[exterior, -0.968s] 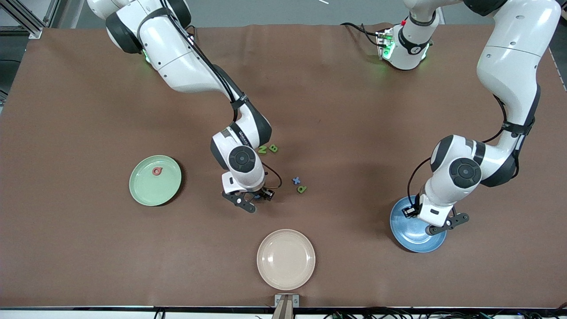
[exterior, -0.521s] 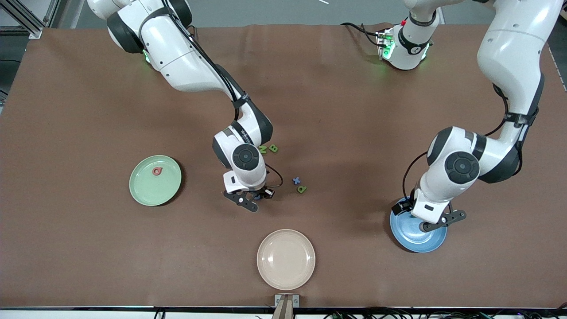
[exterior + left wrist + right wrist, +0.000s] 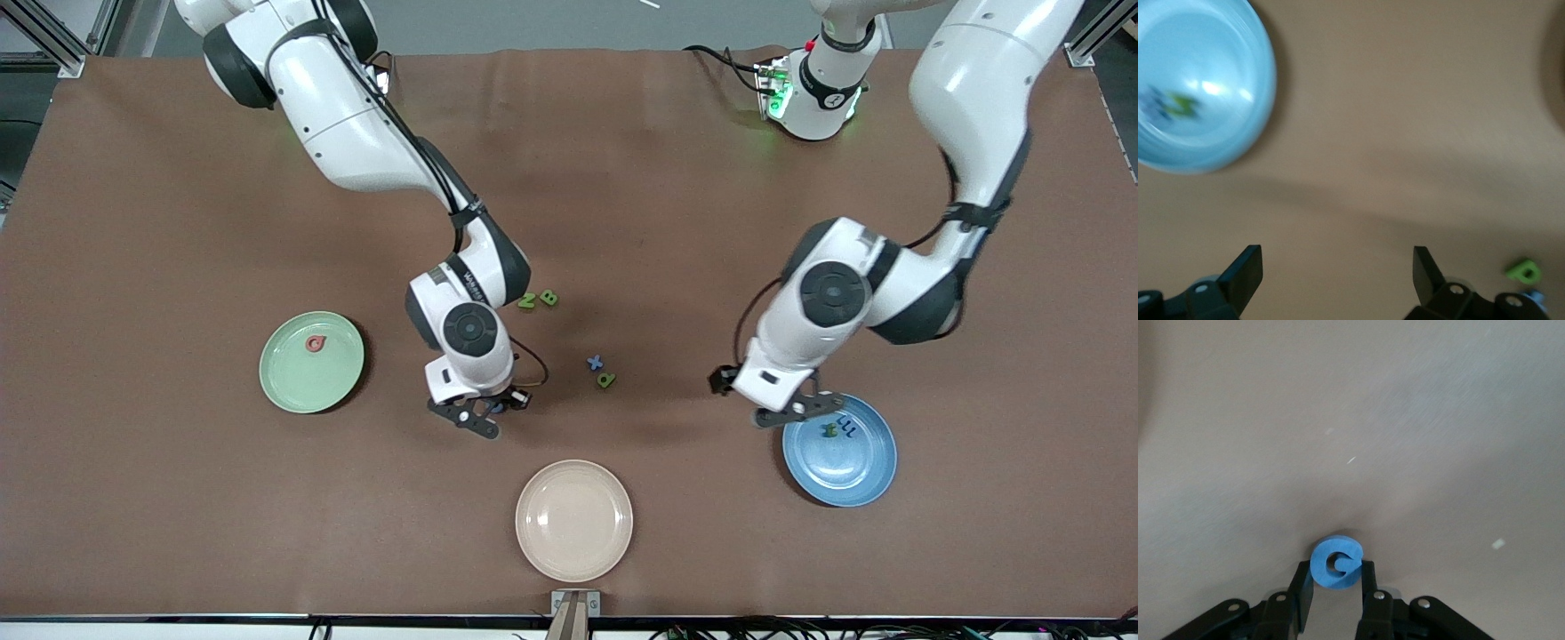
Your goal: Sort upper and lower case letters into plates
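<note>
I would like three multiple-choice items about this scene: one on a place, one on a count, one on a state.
1. Where does the pink letter lie?
A. mint green plate
B. blue plate
C. cream plate

2. How many plates are on the table?
A. two
B. three
C. four

3. What is the right end effector doing?
A. open, empty
B. gripping the blue G
C. gripping a green letter

Answers: 1 A, it rests inside the green plate. 2 B, green, cream and blue. 3 B, the right wrist view shows the G between the fingers.

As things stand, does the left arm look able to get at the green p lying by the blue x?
Probably yes: the left gripper is open and empty beside the blue plate, and bare table lies between it and the green p.
</note>
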